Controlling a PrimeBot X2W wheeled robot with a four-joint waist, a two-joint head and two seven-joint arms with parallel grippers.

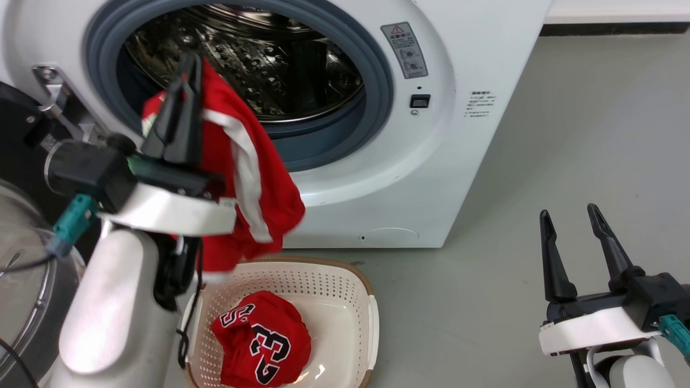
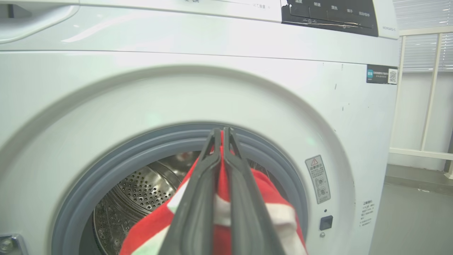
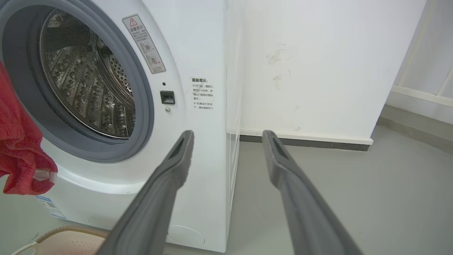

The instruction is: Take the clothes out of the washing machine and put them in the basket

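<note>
Head view, from your left edge: the washing machine's glass door stands swung open. Just right of it your left gripper points up in front of the porthole, its fingers clamped together on the striped red garment. That garment hangs from the fingers outside the drum, draped down the right side of the wrist. Its lower edge dangles over the far left corner of the basket. The basket sits on the floor just in front of the washing machine. Inside it you have the numbered red jersey, crumpled on the left part of the bottom with a black-and-white 23 facing up. Further right, well apart from the basket, your right gripper hovers over the floor at the lower right, its fingers spread wide and empty, pointing up. Left wrist view confirms the grip: the two dark fingers meet at their tips with red-and-white fabric sandwiched between them. The grey door seal and the perforated steel sit behind. Right wrist view shows the hanging garment at its left edge, in front of the seal, and the basket's brown rim at the bottom left. The separated fingers frame the machine's front corner and the pale wall beyond.
</note>
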